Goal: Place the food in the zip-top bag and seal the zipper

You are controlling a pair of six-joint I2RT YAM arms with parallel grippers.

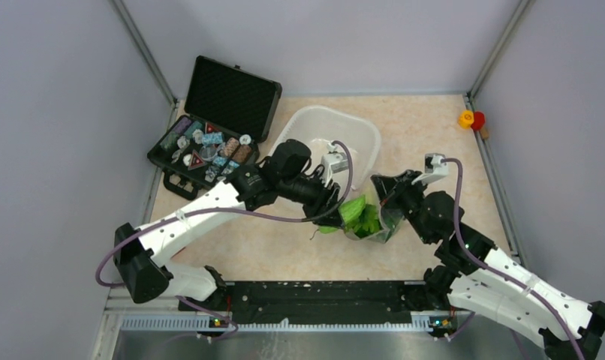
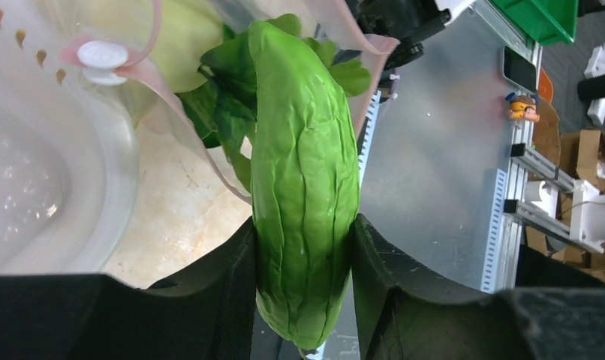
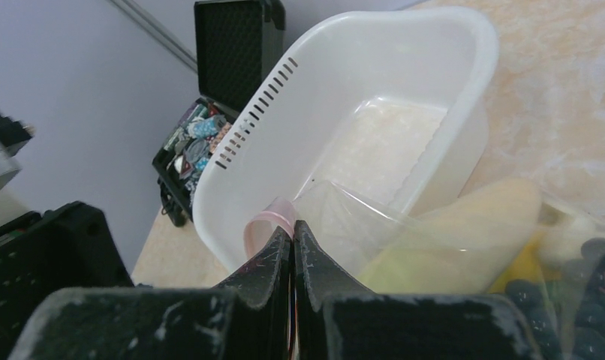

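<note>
My left gripper (image 2: 303, 225) is shut on the long green gourd, whose far end pokes into the mouth of the zip-top bag (image 2: 209, 112). The zipper (image 2: 217, 169) is a pink strip, and its white slider (image 2: 102, 56) sits at the upper left. In the top view the gourd lies between both grippers at the bag (image 1: 376, 229). My right gripper (image 3: 293, 229) is shut on the zipper (image 3: 269, 220) at the bag's rim. Inside the bag (image 3: 374, 225) show a pale radish (image 3: 465, 225), a yellow pepper (image 3: 521, 266) and dark grapes (image 3: 592, 300).
A translucent white tub (image 1: 337, 131) stands just behind the bag. An open black case (image 1: 209, 142) of small trinkets sits at the back left. A small red and yellow toy (image 1: 471, 120) lies at the back right by the wall.
</note>
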